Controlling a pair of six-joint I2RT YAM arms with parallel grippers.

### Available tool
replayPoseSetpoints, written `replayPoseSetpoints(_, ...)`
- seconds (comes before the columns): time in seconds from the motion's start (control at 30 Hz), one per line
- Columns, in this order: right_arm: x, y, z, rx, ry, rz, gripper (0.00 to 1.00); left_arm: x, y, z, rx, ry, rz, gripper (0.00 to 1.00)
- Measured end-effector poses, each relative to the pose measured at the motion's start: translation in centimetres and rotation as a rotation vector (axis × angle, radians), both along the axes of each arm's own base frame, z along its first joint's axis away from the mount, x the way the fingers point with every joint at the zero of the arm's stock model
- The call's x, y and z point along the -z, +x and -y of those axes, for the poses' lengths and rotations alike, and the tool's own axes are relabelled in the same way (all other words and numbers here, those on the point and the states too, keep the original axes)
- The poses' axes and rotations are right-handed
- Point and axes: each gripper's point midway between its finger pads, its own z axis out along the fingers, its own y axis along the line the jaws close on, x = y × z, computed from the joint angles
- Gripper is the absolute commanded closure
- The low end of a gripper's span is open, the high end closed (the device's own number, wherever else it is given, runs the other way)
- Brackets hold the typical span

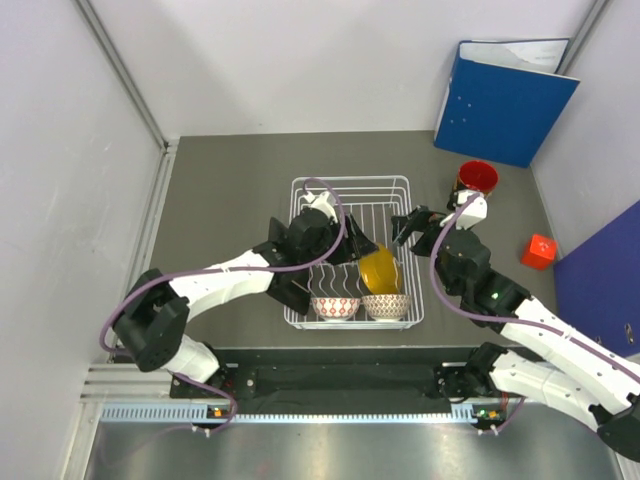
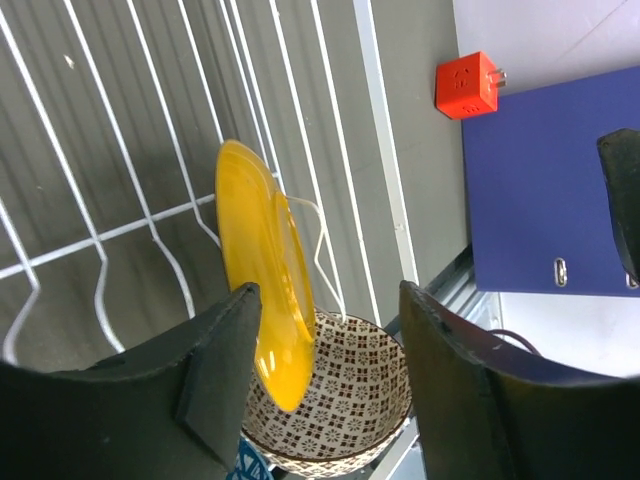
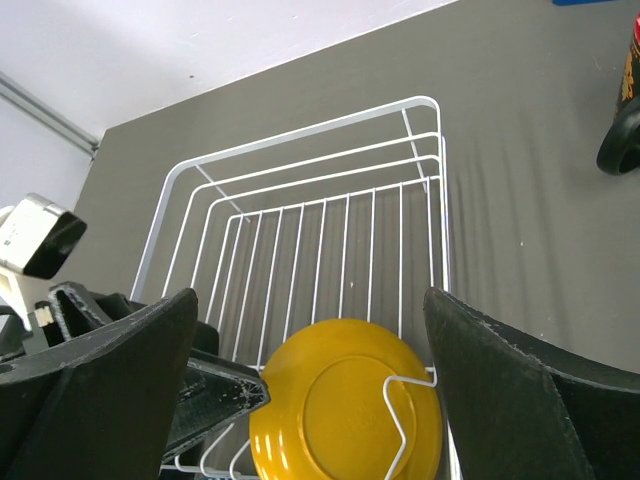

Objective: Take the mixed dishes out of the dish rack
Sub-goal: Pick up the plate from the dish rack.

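Note:
The white wire dish rack point(image 1: 349, 188) holds a yellow plate point(image 1: 379, 268) standing on edge against a prong, and two patterned bowls point(image 1: 335, 307) point(image 1: 386, 306) at its near end. My left gripper point(image 1: 356, 247) is open inside the rack. In the left wrist view point(image 2: 328, 300) the plate's rim point(image 2: 262, 270) lies between the fingers, close to the left one, above a bowl point(image 2: 350, 400). My right gripper point(image 1: 405, 228) is open and empty over the rack's right rim, looking down on the plate point(image 3: 345, 405). The red mug point(image 1: 478, 178) stands outside the rack. The black floral plate is partly visible at the rack's left side, behind my left gripper.
A blue binder point(image 1: 503, 100) stands at the back right, behind the mug. A small red cube point(image 1: 539, 251) lies right of the rack, beside a dark blue board point(image 1: 600, 280). White walls close in the table on the left, back and right.

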Motion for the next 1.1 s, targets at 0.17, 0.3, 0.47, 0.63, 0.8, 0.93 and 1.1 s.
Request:
replayPoseSetpoints(0.17, 0.0, 0.0, 0.0, 0.000, 0.004, 0.001, 0.06, -1.0, 0.1, -0.8, -0.034, 0.002, 0.026, 0.25)
replayPoseSetpoints(0.3, -0.1, 0.0, 0.0, 0.001, 0.009, 0.001, 0.06, -1.7, 0.0, -1.2, -0.045, -0.009, 0.039, 0.25)
replayPoseSetpoints(0.47, 0.0, 0.0, -0.1, 0.001, 0.009, 0.000, 0.06, 0.2, -0.6, -1.8, -0.047, 0.021, 0.003, 0.29)
replayPoseSetpoints(0.63, 0.6, 0.0, -0.1, 0.000, 0.006, -0.006, 0.06, 1.1, -1.1, -1.5, -0.035, 0.029, -0.027, 0.34)
replayPoseSetpoints(0.8, 0.6, 0.0, -0.1, 0.000, 0.009, -0.009, 0.06, 1.8, -1.5, -1.2, -0.021, 0.035, -0.048, 0.40)
replayPoseSetpoints(0.93, 0.8, 0.0, -0.1, 0.001, 0.010, -0.011, 0.06, 1.7, -1.7, -0.7, -0.006, 0.023, -0.046, 0.43)
replayPoseSetpoints(1.1, 1.0, 0.1, -0.2, 0.000, 0.006, -0.015, 0.06, 2.6, -2.0, -0.1, 0.019, 0.024, -0.065, 0.45)
